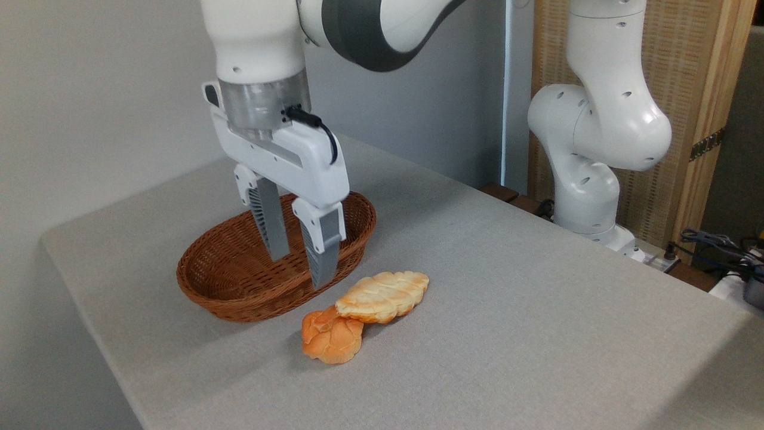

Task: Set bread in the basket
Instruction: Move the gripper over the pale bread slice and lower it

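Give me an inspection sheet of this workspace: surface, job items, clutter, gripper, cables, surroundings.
Surface: table under a plain grey cloth, no spills seen.
Job items: pale bread lies on the cloth, outside the basket; the basket appears empty.
Clutter: orange bun in front of the basket, the bread's left end resting on it.
Gripper: gripper open, empty, pointing down in front of the basket, its fingertips left of the bread.
Cables: black cable looped at the wrist; more cables off the table's right edge.
Surroundings: grey wall behind, wooden-framed panel behind the arm's base.
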Action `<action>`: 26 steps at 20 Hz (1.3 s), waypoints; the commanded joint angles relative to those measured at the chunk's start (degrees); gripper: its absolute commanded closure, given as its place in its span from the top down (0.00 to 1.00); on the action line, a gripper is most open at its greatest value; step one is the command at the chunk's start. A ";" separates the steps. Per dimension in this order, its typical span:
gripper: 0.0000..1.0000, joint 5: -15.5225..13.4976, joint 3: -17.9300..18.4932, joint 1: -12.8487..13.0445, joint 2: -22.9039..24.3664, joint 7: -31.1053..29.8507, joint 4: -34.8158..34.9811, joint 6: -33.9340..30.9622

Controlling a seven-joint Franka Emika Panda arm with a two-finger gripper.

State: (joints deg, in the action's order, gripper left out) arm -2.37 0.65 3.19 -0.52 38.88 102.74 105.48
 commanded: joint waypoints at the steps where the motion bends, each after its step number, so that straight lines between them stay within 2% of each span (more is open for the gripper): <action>1: 1.00 -0.09 0.67 0.33 4.73 2.08 8.07 -0.19; 7: 1.00 0.00 2.51 0.42 7.20 4.98 14.41 0.78; 26: 1.00 -0.09 2.52 1.12 4.57 4.89 16.00 5.17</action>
State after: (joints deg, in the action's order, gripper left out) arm -2.33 2.81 3.62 3.93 42.89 118.27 109.43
